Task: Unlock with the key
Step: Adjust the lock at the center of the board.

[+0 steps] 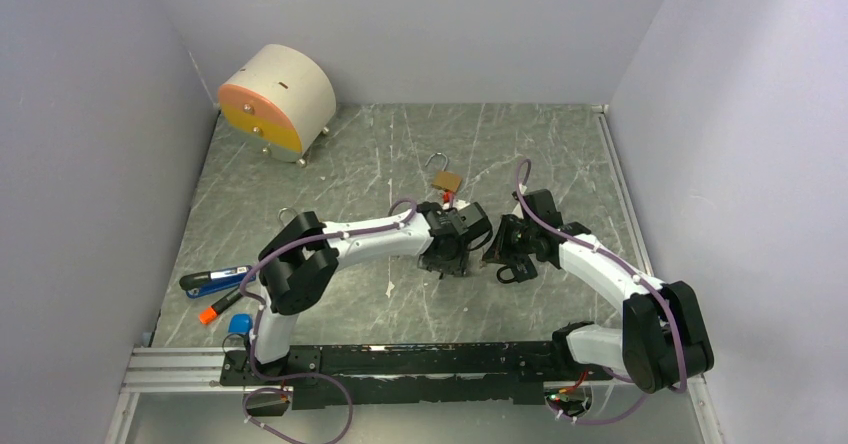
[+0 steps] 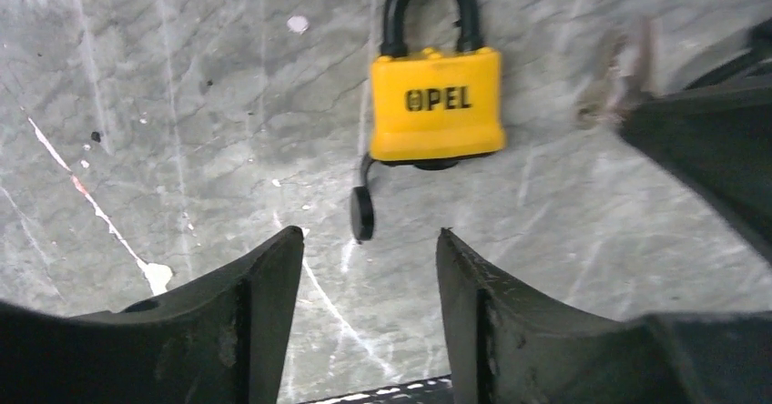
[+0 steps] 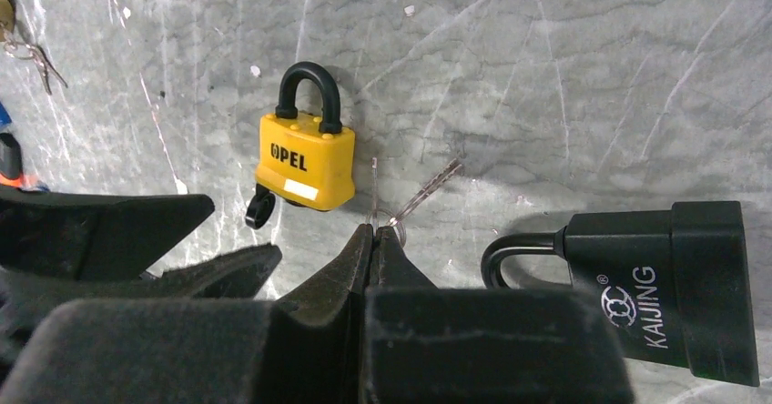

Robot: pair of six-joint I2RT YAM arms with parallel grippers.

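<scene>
- My right pincer (image 3: 373, 236) is pinched together on the key (image 3: 428, 187). Its blade sticks out ahead of the tips, pointing toward the locks and blurred, so I cannot read its teeth.
- Just to the right of that pincer a black KAIJING padlock (image 3: 665, 286) lies on its side on the bench (image 1: 380, 154), shackle closed.
- My left pincer (image 2: 369, 238) stands apart with nothing between the tips, low over the bench and aimed at the yellow OPEL padlock (image 2: 437, 104).
- That padlock lies flat just beyond the tips, not touched. Its black shackle (image 2: 393, 22) is seated in the body, and its keyhole cover (image 2: 361, 213) hangs open at the bottom – the end facing me.
- Farther out sits a brass padlock (image 1: 447, 180), well apart from both pincers.
- My judgement: the key is in hand, and little else is done. I have yet to steady the yellow lock, insert the key and turn it – the yellow lock's shackle is not open yet.
</scene>
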